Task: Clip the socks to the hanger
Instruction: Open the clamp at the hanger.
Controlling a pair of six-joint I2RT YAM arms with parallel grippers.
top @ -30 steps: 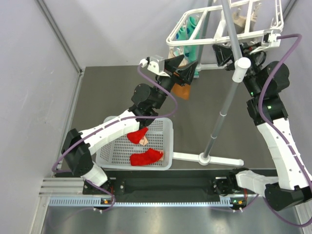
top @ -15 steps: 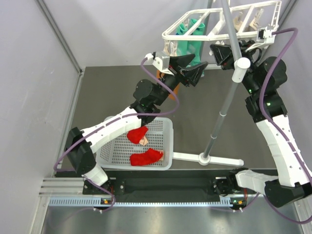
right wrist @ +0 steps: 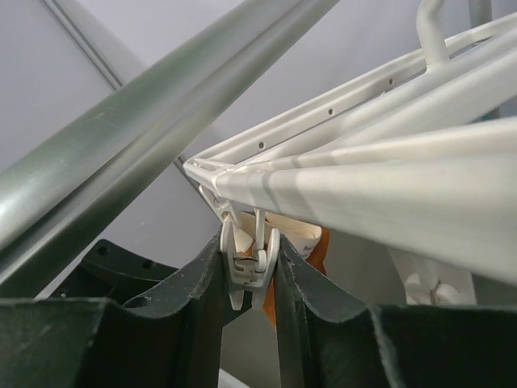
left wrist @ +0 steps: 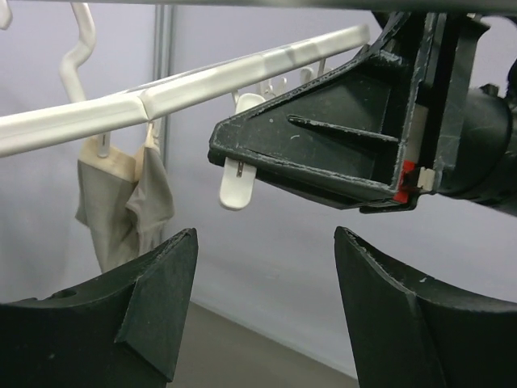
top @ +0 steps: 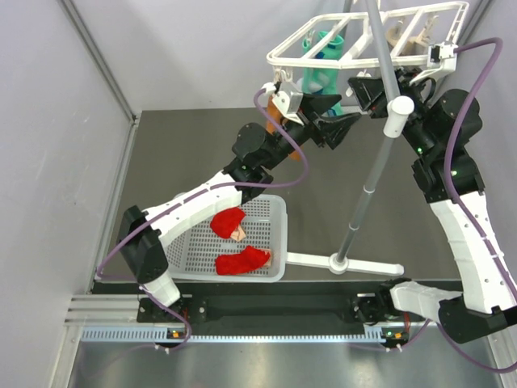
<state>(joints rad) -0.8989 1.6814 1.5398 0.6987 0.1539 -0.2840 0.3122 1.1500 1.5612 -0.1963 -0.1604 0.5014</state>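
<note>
The white hanger hangs tilted high at the back on its grey pole. A mint-green pair of socks is clipped under its left side. The two red socks lie in the white basket. My right gripper is up under the frame. The right wrist view shows it shut on a white clip dangling from the hanger bar. My left gripper is raised beside it. The left wrist view shows it open and empty just below the same clip.
Beige socks hang from the hanger's far side. An orange-brown sock shows behind the left arm. The pole's white foot lies on the table to the right of the basket. Grey walls enclose the table.
The right gripper has closed on the clip. The left arm has reached right, up to the hanger. The hanger frame has swung a little up and left.
</note>
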